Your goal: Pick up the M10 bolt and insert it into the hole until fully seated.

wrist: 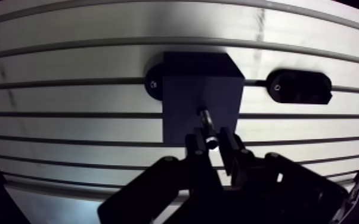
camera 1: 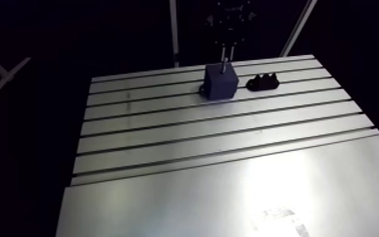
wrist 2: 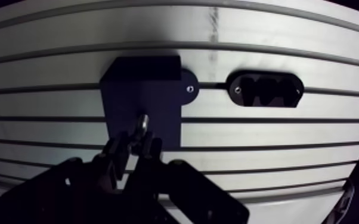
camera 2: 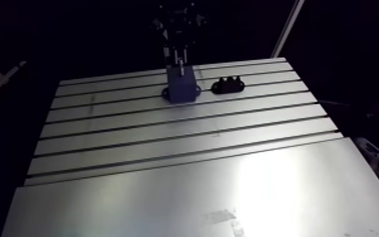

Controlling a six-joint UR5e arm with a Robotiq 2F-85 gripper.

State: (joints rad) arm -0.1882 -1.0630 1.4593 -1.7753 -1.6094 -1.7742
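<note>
- My pincer [wrist: 213, 146] is clamped on the M10 bolt [wrist: 207, 124], its tip at the blue block [wrist: 185, 95].
- Slight tilt could jam it before seating.
- A black holder [wrist: 298, 87] sits at the block's 3 o'clock.

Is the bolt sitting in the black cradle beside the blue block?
No, the bolt is clamped in the hand over the blue block, apart from the black cradle.

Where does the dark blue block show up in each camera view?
Arm view: the dark blue block sits in the upper middle, far back.
Wrist view: just ahead of the end effector, which grips the bolt.
Shared landmark: the black fixture beside it.
</note>
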